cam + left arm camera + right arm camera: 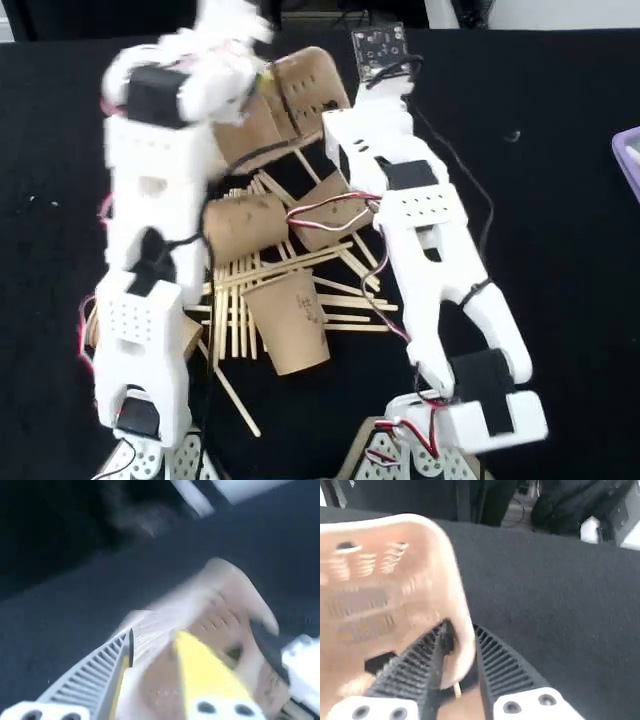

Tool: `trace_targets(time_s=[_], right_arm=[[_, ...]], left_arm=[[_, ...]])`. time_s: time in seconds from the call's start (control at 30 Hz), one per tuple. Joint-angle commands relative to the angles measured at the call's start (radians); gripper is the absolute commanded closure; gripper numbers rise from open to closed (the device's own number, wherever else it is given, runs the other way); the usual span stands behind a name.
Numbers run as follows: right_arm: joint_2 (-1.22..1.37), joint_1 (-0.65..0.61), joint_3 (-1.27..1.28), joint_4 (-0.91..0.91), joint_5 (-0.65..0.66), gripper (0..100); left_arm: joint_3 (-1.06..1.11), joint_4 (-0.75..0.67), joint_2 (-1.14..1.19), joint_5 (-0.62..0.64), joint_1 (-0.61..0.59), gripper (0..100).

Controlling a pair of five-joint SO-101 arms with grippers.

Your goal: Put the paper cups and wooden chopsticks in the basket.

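The tan slotted basket (300,90) lies tipped at the far middle of the black table. My right gripper (461,630) is shut on the basket (395,580), with the rim between its ribbed fingers; from above it (335,115) sits at the basket's right side. My left gripper (245,75) is at the basket's left side, and the basket (225,595) lies just ahead of it. Three paper cups (245,225) (335,215) (290,320) lie on their sides between the arms. They rest on a scatter of wooden chopsticks (340,300).
A purple container's edge (630,160) shows at the far right. A small dark object (512,135) lies right of the basket. Both white arms stand over the pile, and cables hang along them. Bare black cloth spreads out to the left and right.
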Motion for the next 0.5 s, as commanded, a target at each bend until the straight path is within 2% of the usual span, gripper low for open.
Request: trace_targets(time_s=[0.0,0.17,0.47], right_arm=[[-0.068,0.037,-0.061,0.078,-0.028,98.8],[-0.102,0.017,-0.068,0.103,-0.025,98.8],[-0.119,0.002,-0.097,0.101,-0.023,98.8]], left_arm=[[-0.165,0.049,-0.044,0.222,-0.145,72],[-0.113,0.049,-0.032,0.261,-0.2,75],[0.165,0.051,-0.048,0.256,-0.166,75]])
